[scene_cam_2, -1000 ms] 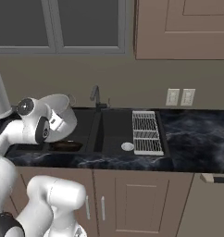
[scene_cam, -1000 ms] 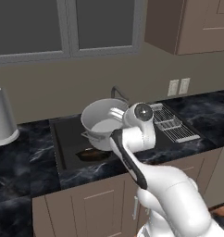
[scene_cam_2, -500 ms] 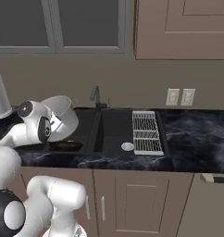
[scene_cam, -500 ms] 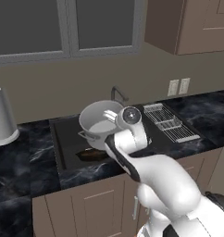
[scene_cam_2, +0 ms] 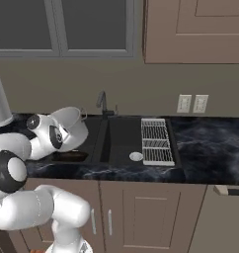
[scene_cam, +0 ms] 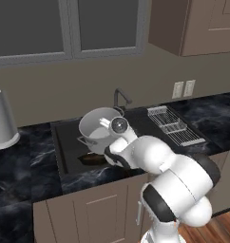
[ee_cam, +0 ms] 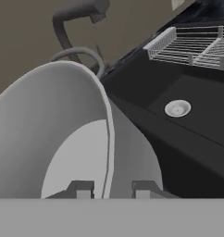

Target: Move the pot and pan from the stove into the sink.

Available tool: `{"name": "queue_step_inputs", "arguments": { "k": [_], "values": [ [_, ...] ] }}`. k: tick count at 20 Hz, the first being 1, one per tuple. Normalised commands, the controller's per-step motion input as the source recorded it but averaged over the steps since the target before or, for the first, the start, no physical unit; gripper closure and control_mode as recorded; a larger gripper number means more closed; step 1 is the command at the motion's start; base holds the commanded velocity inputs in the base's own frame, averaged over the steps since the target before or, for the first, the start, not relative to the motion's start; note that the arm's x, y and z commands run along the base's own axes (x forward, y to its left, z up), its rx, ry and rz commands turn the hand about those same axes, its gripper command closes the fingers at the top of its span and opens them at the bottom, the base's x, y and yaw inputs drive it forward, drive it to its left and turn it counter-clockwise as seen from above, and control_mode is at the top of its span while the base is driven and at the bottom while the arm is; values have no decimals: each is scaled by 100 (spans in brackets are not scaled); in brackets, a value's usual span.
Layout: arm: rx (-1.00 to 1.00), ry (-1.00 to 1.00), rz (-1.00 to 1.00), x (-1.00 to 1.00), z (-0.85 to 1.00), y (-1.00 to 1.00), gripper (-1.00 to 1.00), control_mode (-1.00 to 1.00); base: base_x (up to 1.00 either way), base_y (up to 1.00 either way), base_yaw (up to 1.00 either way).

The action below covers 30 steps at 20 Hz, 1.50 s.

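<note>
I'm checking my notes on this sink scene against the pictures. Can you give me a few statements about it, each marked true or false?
1. The gripper pinches the pot's rim. True.
2. The pot stands upright. False: it is tilted.
3. The pan lies low in the sink, below the pot. True.
4. The dish rack holds plates. False: it holds nothing.
5. The faucet rises behind the sink. True.

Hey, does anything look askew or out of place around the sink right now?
Yes: the pot is tilted over the sink, its rim pinched in the gripper, with the pan beneath it.
</note>
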Motion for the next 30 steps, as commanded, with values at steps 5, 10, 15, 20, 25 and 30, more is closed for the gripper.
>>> {"name": "queue_step_inputs", "arguments": {
  "k": [5,10,15,20,25,30],
  "values": [
    [0,0,-10,66,-41,32,100,-100,0,0,0],
    [0,0,-6,43,-43,25,100,-100,0,0,0],
    [1,0,0,6,-5,2,100,-100,0,0,0],
    [1,4,0,27,-32,19,100,-100,0,0,0],
    [2,3,0,14,-11,6,100,-100,0,0,0],
    [0,3,-1,20,-1,6,-100,-100,0,0,0]
  ]
}}
